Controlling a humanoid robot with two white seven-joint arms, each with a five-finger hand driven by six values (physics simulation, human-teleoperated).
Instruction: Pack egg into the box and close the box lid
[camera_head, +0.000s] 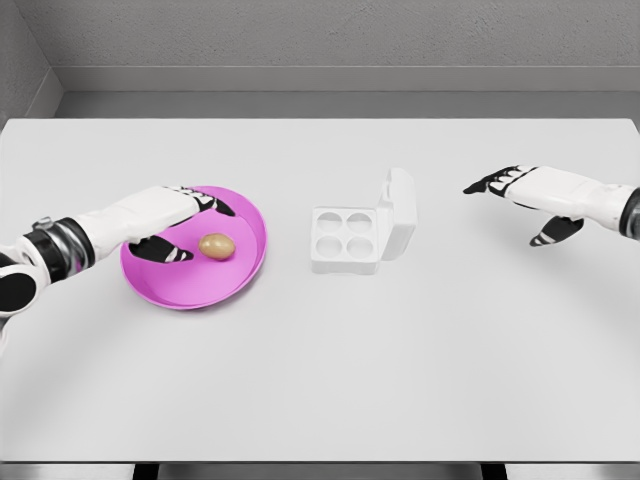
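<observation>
A brown egg lies on a magenta plate at the left of the table. My left hand hovers over the plate just left of the egg, fingers spread around it but apart from it. A white egg box with four empty cups sits at the table's middle, its lid standing open on the right side. My right hand hangs open above the table, well to the right of the box.
The white table stretches wide in front of the box and plate. A grey wall runs behind the table's far edge.
</observation>
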